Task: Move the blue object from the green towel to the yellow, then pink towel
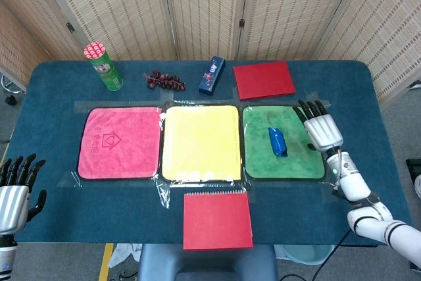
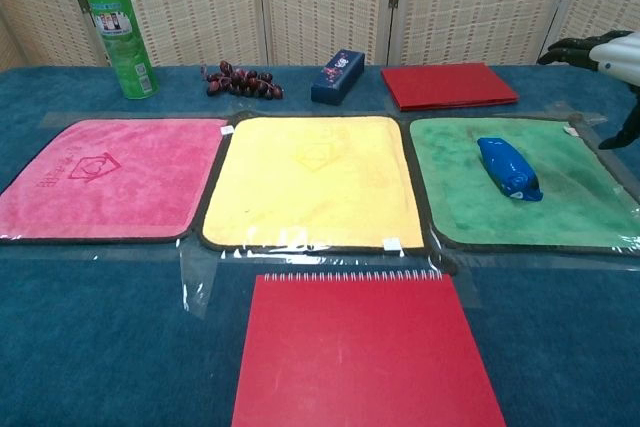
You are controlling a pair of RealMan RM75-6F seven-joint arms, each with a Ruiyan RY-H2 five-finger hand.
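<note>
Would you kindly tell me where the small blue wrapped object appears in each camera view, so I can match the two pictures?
Head view: small blue wrapped object lies right of centre, on the green towel.
Chest view: it lies at middle right, on the same towel.
Shared landmark: the flat red folder just behind the green towel.

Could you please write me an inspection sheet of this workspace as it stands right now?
Surface: dark blue cloth-covered table, towels taped down.
Job's things: shiny blue wrapped object lying on green towel; yellow towel and pink towel bare.
Clutter: green cylindrical can, bunch of dark grapes, small navy box, red folder, red spiral notebook.
Hands: right hand open above green towel's right edge; left hand open at table's near-left edge.
Cables: black cable trailing below right arm.
Surroundings: woven folding screens.
</note>
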